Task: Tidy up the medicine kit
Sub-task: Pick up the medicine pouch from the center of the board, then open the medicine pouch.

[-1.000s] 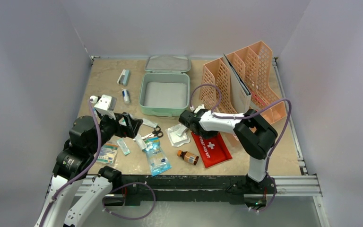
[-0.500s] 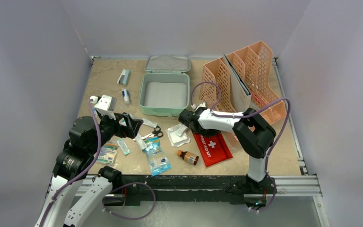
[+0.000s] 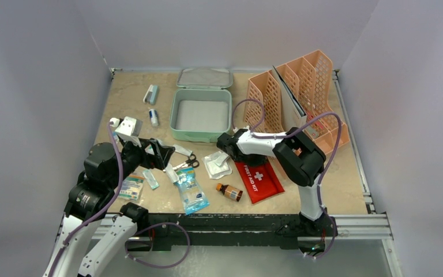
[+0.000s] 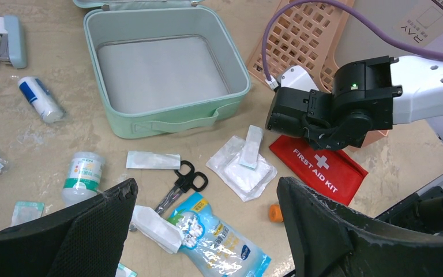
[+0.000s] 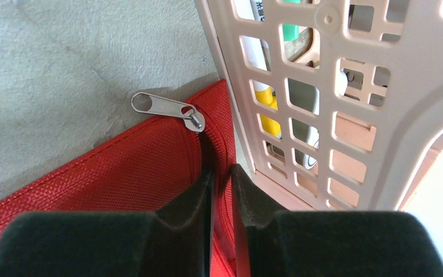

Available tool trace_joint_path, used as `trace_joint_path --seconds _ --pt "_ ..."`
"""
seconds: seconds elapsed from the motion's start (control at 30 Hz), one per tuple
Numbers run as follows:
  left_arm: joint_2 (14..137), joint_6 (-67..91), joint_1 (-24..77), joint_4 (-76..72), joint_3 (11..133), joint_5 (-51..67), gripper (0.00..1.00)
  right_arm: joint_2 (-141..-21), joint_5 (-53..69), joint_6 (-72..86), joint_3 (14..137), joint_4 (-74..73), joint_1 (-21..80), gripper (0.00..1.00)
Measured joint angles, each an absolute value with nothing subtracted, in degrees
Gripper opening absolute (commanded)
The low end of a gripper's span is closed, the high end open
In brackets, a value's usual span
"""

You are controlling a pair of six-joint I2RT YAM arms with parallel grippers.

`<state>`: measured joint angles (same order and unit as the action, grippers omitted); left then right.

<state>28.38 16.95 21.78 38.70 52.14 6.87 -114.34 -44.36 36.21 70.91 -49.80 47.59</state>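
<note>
1. The medicine kit (image 3: 202,136) sits at the far middle of the table, just beyond most of the loose supplies. The peach rack (image 3: 294,98) stands just to its right.
2. Its lid (image 3: 205,77) lies thrown flat behind it, toward the back wall. That leaves the mouth facing straight up, so it is likely parked that way for things to drop in from above.
3. None of the scattered supplies shows inside it.
4. The box is close to square, so it has no real long axis of its own. With the lid open, the whole thing runs near to far. The carry handle (image 4: 184,124) on the front wall faces the arms.
5. The right gripper (image 5: 222,170) is down low at the far corner of the red pouch (image 5: 121,173), beside the rack. Its fingers are drawn almost together with the zip edge between them, just short of the zip pull (image 5: 167,109). An edge pinch looks like the way to lift something so flat.
6. The left gripper (image 4: 206,190) hangs with its jaws spread wide and holds nothing. It is above the scissors (image 4: 181,184) and the white packets (image 4: 242,167), seemingly ready for a pick.
</note>
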Motion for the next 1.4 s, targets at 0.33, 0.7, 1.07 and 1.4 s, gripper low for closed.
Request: trace_joint_path --seconds 0.33,0.7,1.07,1.4 --pt "28.36 17.85 21.78 38.74 51.96 6.7 0.87 -114.63 -45.78 35.75 75.48 -52.99 47.88 0.0" --pt "31.66 24.56 21.78 38.44 51.96 10.85 0.84 -97.78 -45.04 31.51 84.6 -60.03 50.83 0.0" --pt "54.39 25.3 21.78 33.95 63.0 25.47 0.85 -80.03 -28.97 18.68 87.5 -49.84 53.36 0.0" --pt "65.14 17.26 21.78 32.42 75.35 36.84 0.84 -73.34 -13.45 12.64 84.53 -36.53 53.39 0.0"
